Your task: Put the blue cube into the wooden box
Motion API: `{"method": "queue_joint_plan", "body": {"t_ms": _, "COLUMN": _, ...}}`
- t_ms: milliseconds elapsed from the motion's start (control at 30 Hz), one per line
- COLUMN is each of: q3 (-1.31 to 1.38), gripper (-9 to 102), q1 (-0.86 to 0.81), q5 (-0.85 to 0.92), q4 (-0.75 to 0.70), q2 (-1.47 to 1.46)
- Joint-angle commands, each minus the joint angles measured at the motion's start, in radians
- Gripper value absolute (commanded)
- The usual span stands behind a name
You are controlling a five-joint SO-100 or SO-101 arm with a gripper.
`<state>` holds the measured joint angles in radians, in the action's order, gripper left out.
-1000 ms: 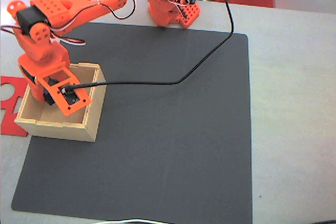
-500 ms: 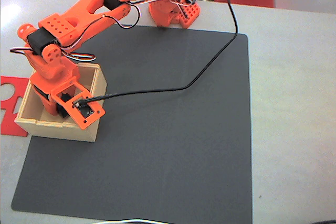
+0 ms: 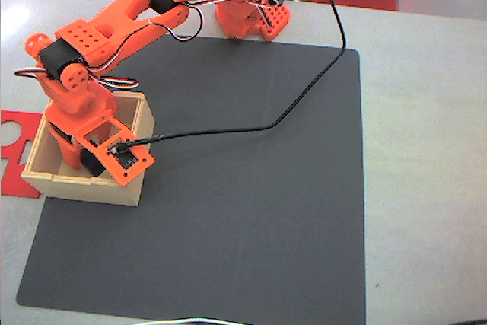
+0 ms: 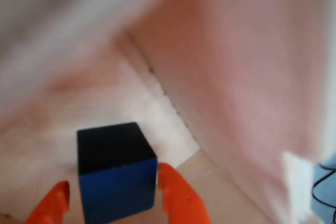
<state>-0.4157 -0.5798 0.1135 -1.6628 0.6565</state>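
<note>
In the wrist view we see the gripper [image 4: 113,195] open around the blue cube [image 4: 115,169], an orange finger [image 4: 176,195] on each side, close above the floor of the wooden box [image 4: 226,77]. In the fixed view the box [image 3: 87,188] sits at the left edge of the black mat [image 3: 251,211].

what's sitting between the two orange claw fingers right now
The blue cube sits between the claw fingers in the wrist view, over the wooden box floor near an inside corner.

dark grey mat [image 3: 251,211] on pale table [image 3: 426,150], flat red cut-out [image 3: 15,150] at left edge
</note>
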Motion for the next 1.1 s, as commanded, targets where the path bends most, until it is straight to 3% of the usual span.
{"method": "queue_joint_plan", "body": {"t_ms": 0, "q3": 0.043, "gripper": 16, "q1": 0.017, "q5": 0.009, "q4": -0.025, "q2": 0.127}}
{"method": "queue_joint_plan", "body": {"t_ms": 133, "q3": 0.319, "gripper": 6, "q1": 0.046, "q5": 0.009, "q4": -0.141, "q2": 0.132}}
{"method": "queue_joint_plan", "body": {"t_ms": 233, "q3": 0.311, "gripper": 0, "q1": 0.071, "q5": 0.011, "q4": -0.143, "q2": 0.250}}
{"method": "queue_joint_plan", "body": {"t_ms": 433, "q3": 0.268, "gripper": 0, "q1": 0.109, "q5": 0.017, "q4": -0.144, "q2": 0.534}}
{"method": "queue_joint_plan", "body": {"t_ms": 733, "q3": -0.058, "gripper": 0, "q1": 0.310, "q5": 0.147, "q4": -0.143, "q2": 1.250}}
{"method": "queue_joint_plan", "body": {"t_ms": 900, "q3": -0.377, "gripper": 0, "q1": 0.425, "q5": 0.221, "q4": -0.110, "q2": 1.672}}
{"method": "queue_joint_plan", "body": {"t_ms": 1067, "q3": -0.698, "gripper": 0, "q1": 0.434, "q5": 0.319, "q4": -0.072, "q2": 2.039}}
